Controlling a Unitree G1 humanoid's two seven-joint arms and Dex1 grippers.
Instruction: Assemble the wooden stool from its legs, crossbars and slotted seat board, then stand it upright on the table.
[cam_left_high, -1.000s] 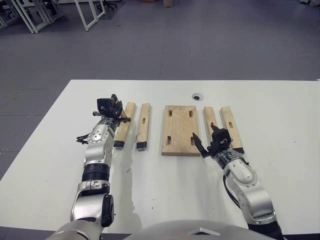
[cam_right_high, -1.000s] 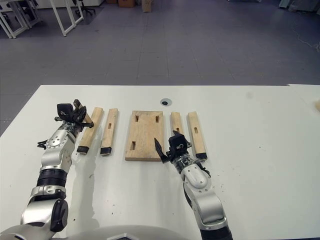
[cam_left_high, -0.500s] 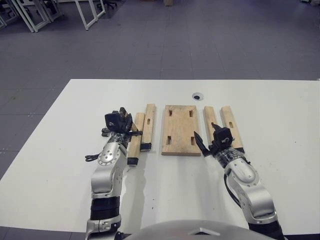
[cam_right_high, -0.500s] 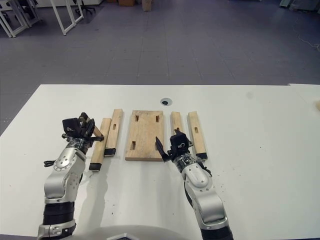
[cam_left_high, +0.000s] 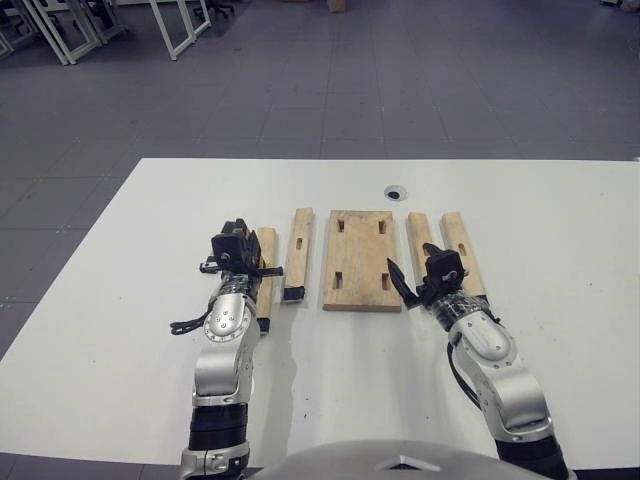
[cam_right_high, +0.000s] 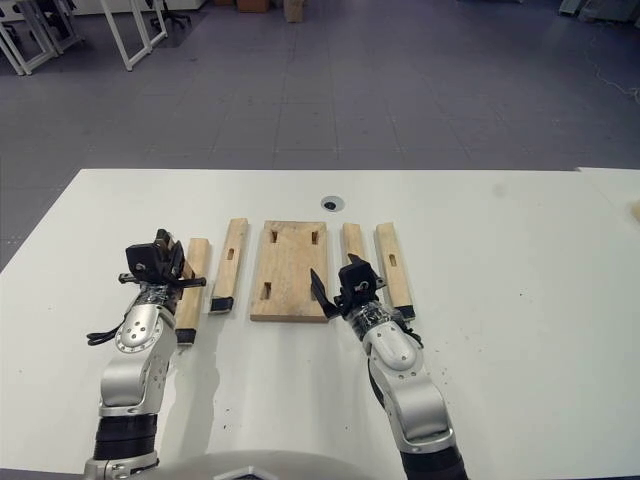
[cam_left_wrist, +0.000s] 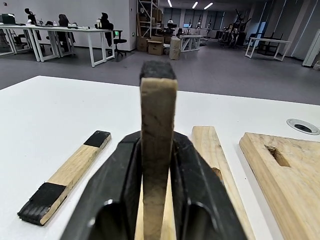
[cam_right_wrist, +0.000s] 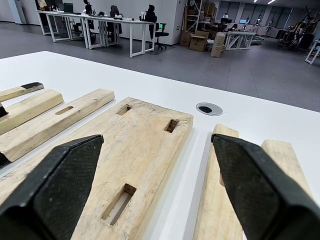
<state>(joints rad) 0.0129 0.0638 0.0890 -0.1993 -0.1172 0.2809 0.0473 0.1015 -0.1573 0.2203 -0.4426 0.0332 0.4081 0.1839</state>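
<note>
The left tool (cam_left_wrist: 157, 150) clamps a black-tipped wooden bar (cam_left_wrist: 158, 110); a leg (cam_left_wrist: 207, 145) and the seat board (cam_left_wrist: 285, 175) lie alongside on the white surface (cam_left_wrist: 45, 110).

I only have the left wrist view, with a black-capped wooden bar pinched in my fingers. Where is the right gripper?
Observer: The right gripper is open at the near right corner of the seat board.
Operator: Besides the wooden bar in my left gripper, what lies beyond the board?
Observer: An inner leg and an outer leg lie side by side to its right.
Operator: How many slots does the board have?
Observer: Four, one near each corner.
</note>
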